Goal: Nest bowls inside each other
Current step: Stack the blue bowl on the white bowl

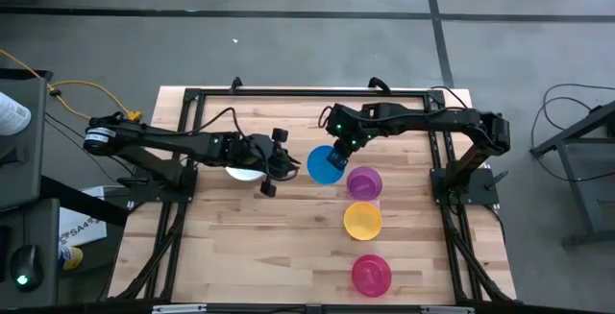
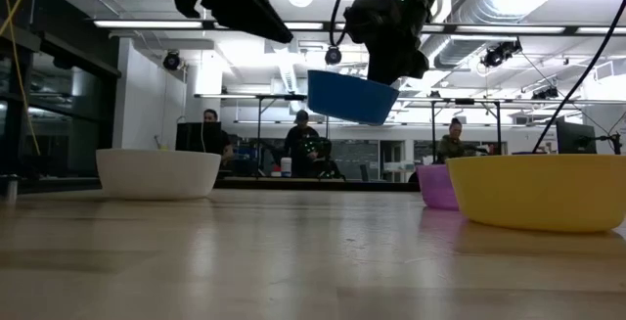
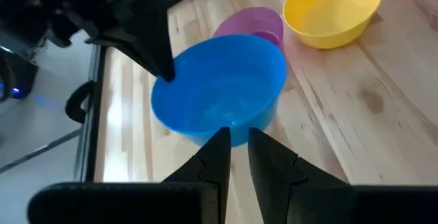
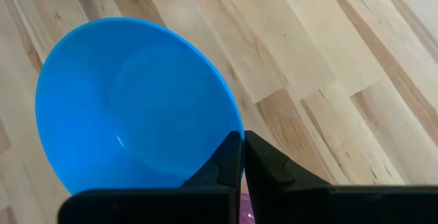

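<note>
Right gripper (image 1: 338, 153) is clamped on the rim of the blue bowl (image 1: 325, 164), just above centre of the high view; the right wrist view shows both fingers pinched together over the rim edge. Low view has that bowl hanging clear of the table, tilted, upper middle of frame, so it's mid-carry. Left gripper (image 1: 274, 163) sits left of centre in the high view, over the right edge of the white bowl (image 1: 245, 171), holding nothing; its fingers (image 3: 220, 157) stand a narrow gap apart in the left wrist view, pointing at the blue bowl. White bowl rests flat on the table (image 1: 240, 247), at left in the low view. Purple bowl (image 1: 363, 182) is just below-right of the blue one in the high view, yellow bowl (image 1: 362, 221) below that, pink bowl (image 1: 371, 275) near the bottom edge, all three in a column, each on its own, none nested yet. My read: this is the first nesting step, blue in transit. Most likely target is the white bowl to the left, though purple is closer, can't say which. Next move needs the blue bowl levelled, centred over the target's mouth, lowered in, then released. Left gripper is crowding the white bowl, so it may need to back off first.
</note>
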Robot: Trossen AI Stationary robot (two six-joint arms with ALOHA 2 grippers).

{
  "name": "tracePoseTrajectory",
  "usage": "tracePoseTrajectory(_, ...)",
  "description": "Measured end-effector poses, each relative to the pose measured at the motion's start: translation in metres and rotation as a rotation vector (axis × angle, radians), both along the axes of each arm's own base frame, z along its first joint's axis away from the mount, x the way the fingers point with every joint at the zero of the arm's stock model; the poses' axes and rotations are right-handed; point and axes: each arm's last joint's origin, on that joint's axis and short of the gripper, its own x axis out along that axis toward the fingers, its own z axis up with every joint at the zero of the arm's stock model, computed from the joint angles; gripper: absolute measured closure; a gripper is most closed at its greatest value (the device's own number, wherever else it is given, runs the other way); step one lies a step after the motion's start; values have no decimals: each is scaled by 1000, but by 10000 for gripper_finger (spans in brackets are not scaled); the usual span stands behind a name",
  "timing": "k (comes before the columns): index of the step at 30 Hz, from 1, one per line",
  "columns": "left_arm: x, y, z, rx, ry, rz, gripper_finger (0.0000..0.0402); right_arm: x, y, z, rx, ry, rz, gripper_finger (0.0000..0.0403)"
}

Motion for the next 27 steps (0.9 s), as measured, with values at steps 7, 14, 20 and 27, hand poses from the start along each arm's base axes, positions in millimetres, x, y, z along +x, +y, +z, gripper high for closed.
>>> tracePoseTrajectory(7, 1, 0, 2, -116, -36, 67, 352, 0, 0, 0, 1, 5, 6, 399)
tracePoseTrajectory(14, 5, -5, -5, -158, 9, -90, 352, 0, 0, 0, 5, 4, 8, 399)
tracePoseTrajectory(20, 9, -5, -18, -134, 80, -104, 352, -1, 1, 0, 37, 6, 2, 399)
tracePoseTrajectory(27, 15, -5, -13, -82, 52, -139, 352, -2, 1, -1, 36, 23, -1, 399)
